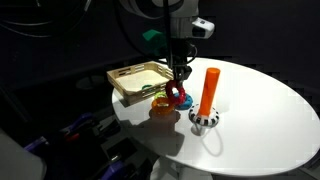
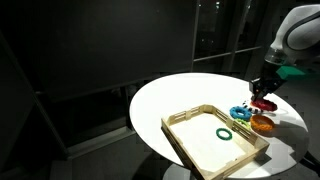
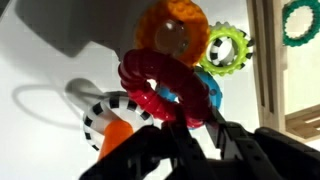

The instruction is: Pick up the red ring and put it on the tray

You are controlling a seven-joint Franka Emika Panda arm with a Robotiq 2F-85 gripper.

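Note:
The red ring (image 3: 160, 82) is a glossy red donut, close up in the wrist view and lying partly over a blue ring (image 3: 203, 97). My gripper (image 3: 182, 118) is shut on its near edge. In both exterior views the gripper (image 1: 178, 84) (image 2: 265, 92) points straight down over the cluster of rings, with the red ring (image 1: 181, 98) (image 2: 263, 102) at its fingertips, just beside the tray. The tray (image 1: 125, 80) (image 2: 185, 135) is shallow light wood with a pale inside and holds a green ring (image 2: 224, 134) (image 3: 300, 20).
An orange ring (image 3: 172, 30) (image 1: 163, 107) and a yellow-green toothed ring (image 3: 228, 47) lie by the tray rim (image 3: 268, 70). An orange peg (image 1: 209, 88) on a black-and-white base (image 1: 204, 120) stands close to the gripper. All sit on a round white table (image 1: 270, 120).

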